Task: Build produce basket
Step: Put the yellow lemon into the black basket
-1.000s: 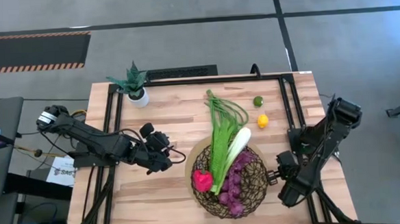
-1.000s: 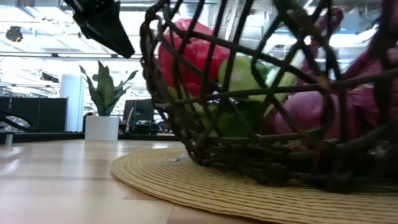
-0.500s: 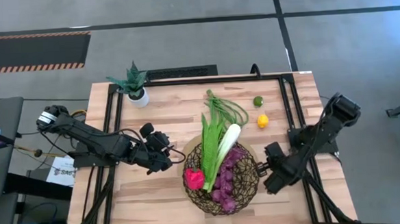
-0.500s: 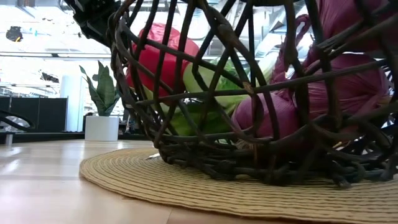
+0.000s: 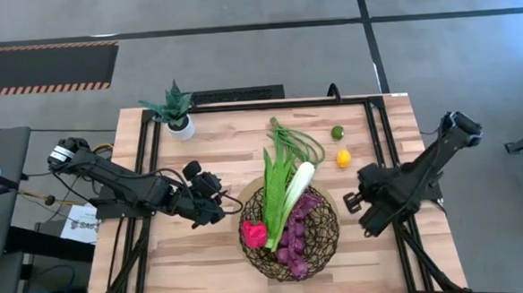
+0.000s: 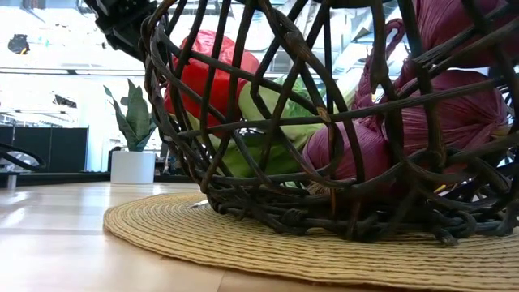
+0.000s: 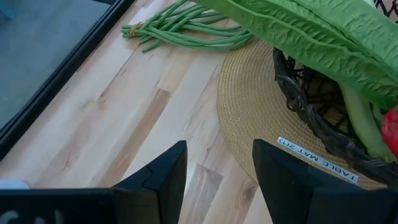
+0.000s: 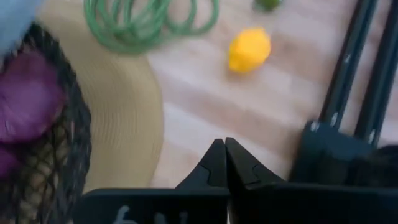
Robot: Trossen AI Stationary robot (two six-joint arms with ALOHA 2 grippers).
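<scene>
We are reading "TABLE MAT 2(1)" on the mat (image 7: 261, 118); right claw (image 8: 225, 163) is sitting clenched at the basket's (image 5: 290, 237) 3 o'clock, left claw (image 7: 217, 163) released at its 9 o'clock.

Pale wooden bench (image 5: 217, 149) with black frame rails (image 5: 146, 161) is standing on grey floor (image 5: 238, 49). Small spiky plant in white pot (image 5: 176, 112) is sitting near bench far-left corner. Round woven straw mat (image 6: 268, 247) is lying flat on bench, carrying white label (image 7: 317, 160) at its edge.
</scene>
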